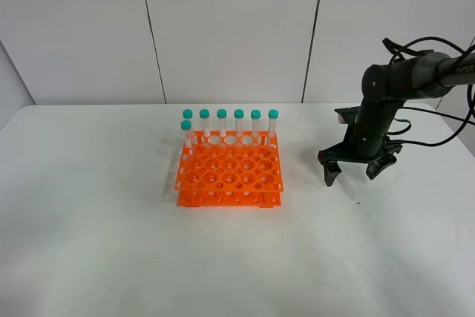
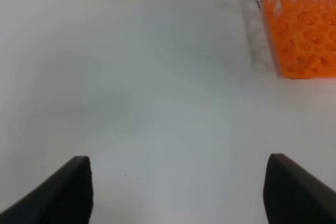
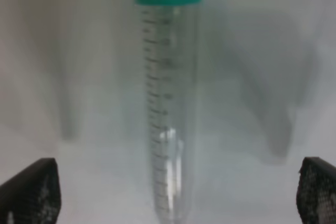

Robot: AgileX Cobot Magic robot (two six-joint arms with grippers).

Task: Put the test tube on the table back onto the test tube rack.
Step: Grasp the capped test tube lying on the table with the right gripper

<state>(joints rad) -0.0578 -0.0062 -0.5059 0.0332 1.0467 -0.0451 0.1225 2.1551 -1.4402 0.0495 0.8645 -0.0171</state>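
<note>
While splayed, right gripper [image 1: 351, 174] over tube [image 3: 168, 108] (flat)

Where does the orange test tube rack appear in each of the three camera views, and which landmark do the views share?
Exterior high: the test tube rack stands near the middle of the picture, on the table.
Left wrist: part of the test tube rack shows, cut off by a corner of the frame.
Right wrist: not in it; only a test tube lying on the table.
Shared landmark: the white table, seen in all three views.

Matte black arm [image 1: 380, 102] — looped black cables [image 1: 415, 44] — ending in a black two-fingered claw [image 1: 350, 174].
</note>
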